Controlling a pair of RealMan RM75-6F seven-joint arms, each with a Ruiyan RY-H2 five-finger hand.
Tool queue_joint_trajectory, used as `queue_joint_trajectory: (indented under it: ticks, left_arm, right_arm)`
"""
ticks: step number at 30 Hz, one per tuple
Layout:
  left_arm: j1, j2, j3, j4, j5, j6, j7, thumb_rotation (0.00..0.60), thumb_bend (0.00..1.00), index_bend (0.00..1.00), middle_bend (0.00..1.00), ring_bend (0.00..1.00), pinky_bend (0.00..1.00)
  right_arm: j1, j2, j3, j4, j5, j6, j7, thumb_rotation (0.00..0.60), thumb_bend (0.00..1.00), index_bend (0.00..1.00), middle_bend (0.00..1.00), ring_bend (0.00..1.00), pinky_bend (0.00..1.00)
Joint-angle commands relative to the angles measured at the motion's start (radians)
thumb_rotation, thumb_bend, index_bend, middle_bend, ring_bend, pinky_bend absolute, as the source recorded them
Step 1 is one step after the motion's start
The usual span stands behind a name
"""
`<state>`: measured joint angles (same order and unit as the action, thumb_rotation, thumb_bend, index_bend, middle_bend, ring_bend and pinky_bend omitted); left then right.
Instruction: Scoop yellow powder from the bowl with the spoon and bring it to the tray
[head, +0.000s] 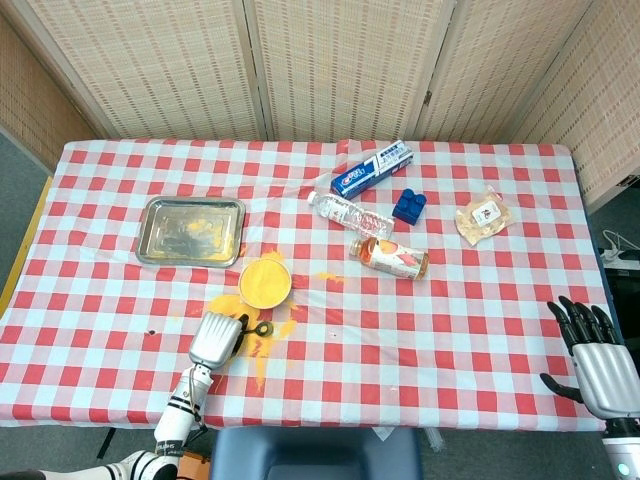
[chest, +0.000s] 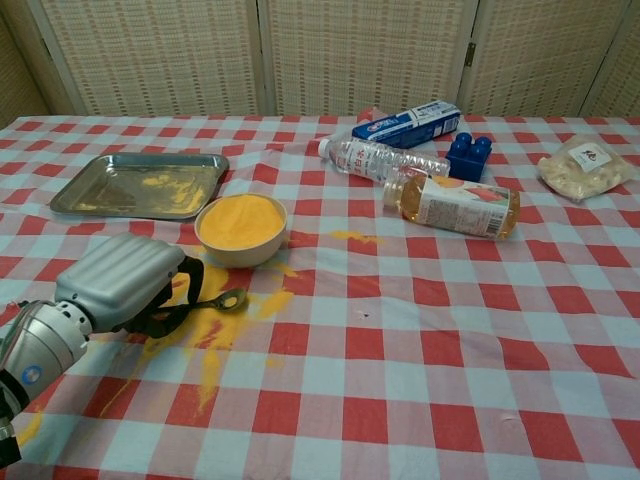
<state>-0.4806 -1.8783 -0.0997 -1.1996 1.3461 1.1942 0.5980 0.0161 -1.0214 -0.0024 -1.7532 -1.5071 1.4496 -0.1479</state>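
Note:
A white bowl (head: 265, 282) (chest: 241, 226) full of yellow powder stands in front of the metal tray (head: 163, 246) (chest: 105, 190), which has yellow smears in it. The spoon (head: 262, 328) (chest: 228, 298) lies flat on the cloth just before the bowl, on spilled yellow powder (chest: 200, 335). My left hand (head: 215, 338) (chest: 122, 284) rests low on the table with its dark fingers curled around the spoon's handle; the handle end is hidden under the hand. My right hand (head: 598, 360) hangs open with fingers spread past the table's right front corner, seen only in the head view.
A clear water bottle (chest: 385, 158), an orange drink bottle (chest: 455, 205) lying on its side, a blue box (chest: 410, 124) and a blue brick (chest: 468, 156) lie at mid-back. A snack bag (chest: 583, 165) sits far right. Folding screens stand behind the table.

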Motion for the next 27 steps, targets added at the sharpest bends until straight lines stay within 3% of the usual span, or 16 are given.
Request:
queue_joint_trajectory:
  ticks: [1, 14, 27]
  left_arm:
    - [0.000, 0.000, 0.000, 0.001, 0.000, 0.001, 0.001, 0.600, 0.47, 0.52, 1.00, 1.00, 1.00]
    - [0.000, 0.007, 0.010, -0.021, -0.002, 0.001, 0.021, 0.600, 0.46, 0.44, 1.00, 1.00, 1.00]
    - [0.001, -0.014, 0.016, 0.010, 0.000, 0.013, 0.042, 0.600, 0.46, 0.49, 1.00, 1.00, 1.00]
  right_arm:
    - [0.000, 0.000, 0.000, 0.000, 0.000, 0.000, 0.000, 0.600, 0.07, 0.00, 0.00, 0.00, 0.00]
    - [-0.001, 0.001, -0.002, -0.003, -0.003, 0.002, -0.002, 0.600, 0.07, 0.00, 0.00, 0.00, 0.00]
    - [-0.005, 0.004, -0.004, -0.005, -0.008, 0.009, 0.005, 0.600, 0.07, 0.00, 0.00, 0.00, 0.00]
